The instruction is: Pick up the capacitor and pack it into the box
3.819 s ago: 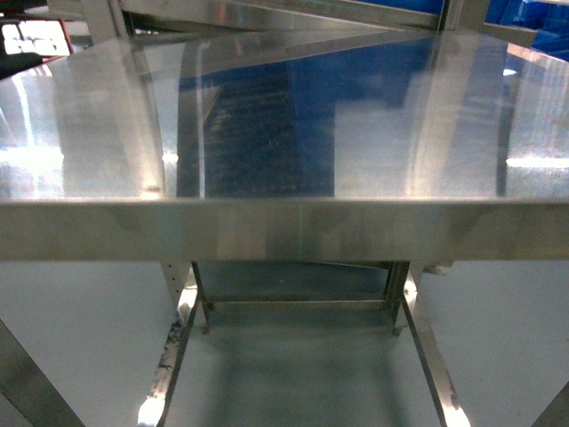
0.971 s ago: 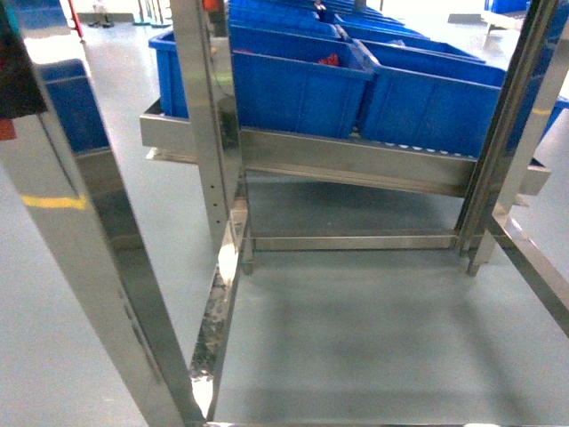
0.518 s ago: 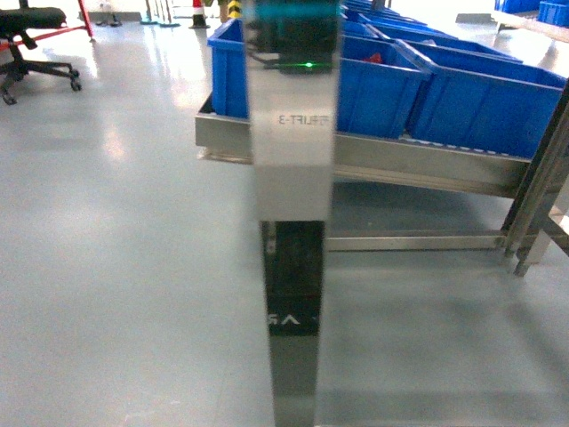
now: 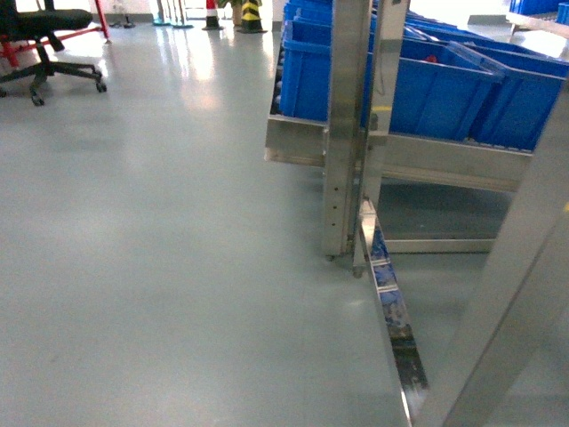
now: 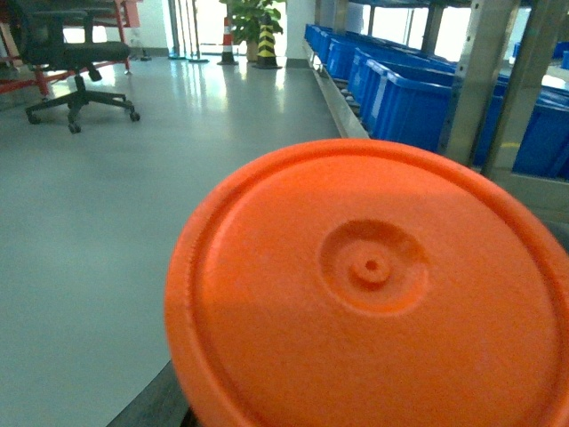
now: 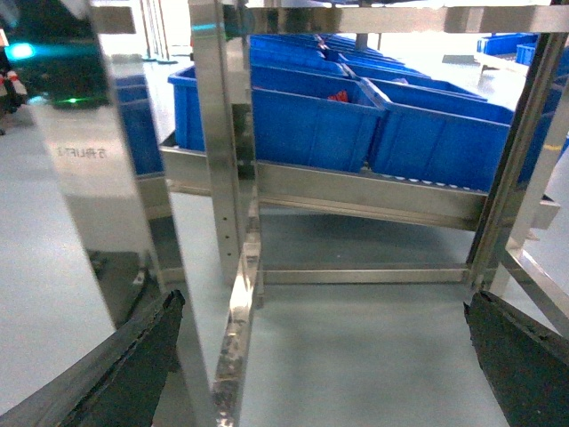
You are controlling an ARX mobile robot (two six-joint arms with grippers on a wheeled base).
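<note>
Orange plastic fills the near part of the left wrist view: one round disc (image 5: 373,294) with a ribbed edge, its flat face turned to the camera and tilted a little, a small knob inside a ring at its middle. Being round, it has no long axis. It covers most of the left gripper, whose jaws are closed on it.

In the right wrist view the right gripper (image 6: 320,374) has its jaws wide apart and holds nothing; two dark fingers (image 6: 133,365) show, one at each lower corner.

Between them stands a steel rack (image 6: 233,178) with upright posts and a sloped shelf. On the shelf sit blue bins (image 6: 302,124): two in the front row, and more behind which I cannot count.

The grey floor (image 4: 160,231) stretches to the left. Far away there is one black office chair (image 4: 49,27) and two striped cones (image 4: 249,13).

Where the box or the capacitor is, I cannot tell from these views.
</note>
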